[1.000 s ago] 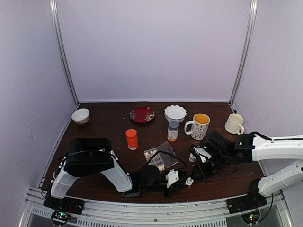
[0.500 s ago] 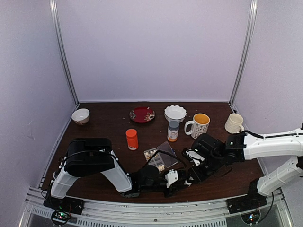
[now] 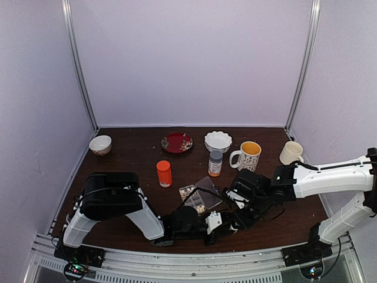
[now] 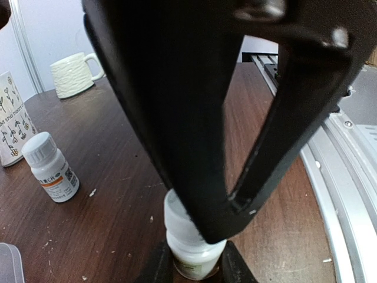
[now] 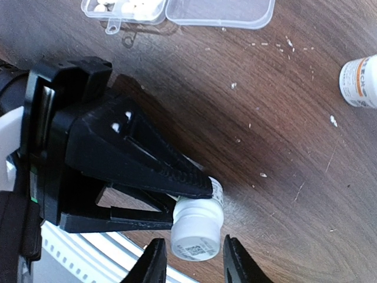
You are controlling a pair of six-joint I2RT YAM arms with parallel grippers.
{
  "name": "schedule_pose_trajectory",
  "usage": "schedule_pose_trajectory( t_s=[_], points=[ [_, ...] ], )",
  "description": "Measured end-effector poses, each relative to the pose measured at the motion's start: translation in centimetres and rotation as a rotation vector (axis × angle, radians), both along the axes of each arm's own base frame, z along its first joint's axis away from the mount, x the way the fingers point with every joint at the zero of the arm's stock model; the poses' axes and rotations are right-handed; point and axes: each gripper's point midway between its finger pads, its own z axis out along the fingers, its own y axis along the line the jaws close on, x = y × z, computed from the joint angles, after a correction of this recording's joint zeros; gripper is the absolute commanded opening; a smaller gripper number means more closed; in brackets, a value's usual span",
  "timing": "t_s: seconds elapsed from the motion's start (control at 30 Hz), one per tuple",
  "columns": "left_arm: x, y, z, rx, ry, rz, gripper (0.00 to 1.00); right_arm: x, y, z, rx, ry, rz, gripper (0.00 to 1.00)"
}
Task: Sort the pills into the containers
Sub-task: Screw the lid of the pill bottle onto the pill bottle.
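My left gripper (image 4: 197, 265) lies low near the table's front edge and is shut on a small white bottle (image 4: 188, 236); from above it shows as the left gripper (image 3: 225, 227). In the right wrist view the bottle (image 5: 197, 227) sticks out of the left gripper's black fingers (image 5: 147, 165), cap toward the camera. My right gripper (image 5: 191, 259) is open, one finger on each side of the cap with a gap at both. The clear pill box (image 3: 200, 197) lies open just behind, with pale pills (image 5: 132, 7) in its cells (image 5: 123, 9).
A second small white bottle (image 4: 52, 168) stands on the table beyond the grippers. Farther back are an orange-red bottle (image 3: 164, 173), a grey-capped bottle (image 3: 215, 163), two mugs (image 3: 247, 156), a white bowl (image 3: 218, 141) and a red plate (image 3: 177, 142). White crumbs dot the wood.
My right arm has swung left and toward the front, bringing its jaws around the cap of the bottle held by the left gripper. The left arm has stayed put.
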Motion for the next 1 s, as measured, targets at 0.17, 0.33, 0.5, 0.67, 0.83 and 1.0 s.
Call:
schedule_pose_trajectory(
  t_s=[0.17, 0.33, 0.5, 0.67, 0.83, 1.0],
  points=[
    [0.0, 0.0, 0.0, 0.0, 0.0, 0.0, 0.18, -0.19, -0.16, -0.37, -0.023, -0.004, 0.014, 0.28],
    [0.0, 0.0, -0.01, 0.0, 0.0, 0.0, 0.16, -0.1, -0.12, -0.38, -0.026, -0.007, 0.012, 0.22],
    [0.0, 0.02, -0.04, 0.001, 0.001, 0.0, 0.12, 0.0, -0.02, -0.38, -0.03, -0.005, 0.001, 0.2],
    [-0.03, 0.01, -0.09, 0.005, 0.002, -0.002, 0.08, -0.21, 0.17, -0.4, -0.052, -0.004, 0.013, 0.2],
    [-0.16, 0.01, -0.07, 0.005, 0.011, -0.008, 0.08, -0.34, 0.15, -0.43, -0.081, -0.006, 0.056, 0.17],
    [-0.22, 0.02, 0.02, 0.001, 0.019, -0.017, 0.08, -0.45, 0.02, -0.51, -0.126, 0.006, 0.108, 0.18]
  ],
)
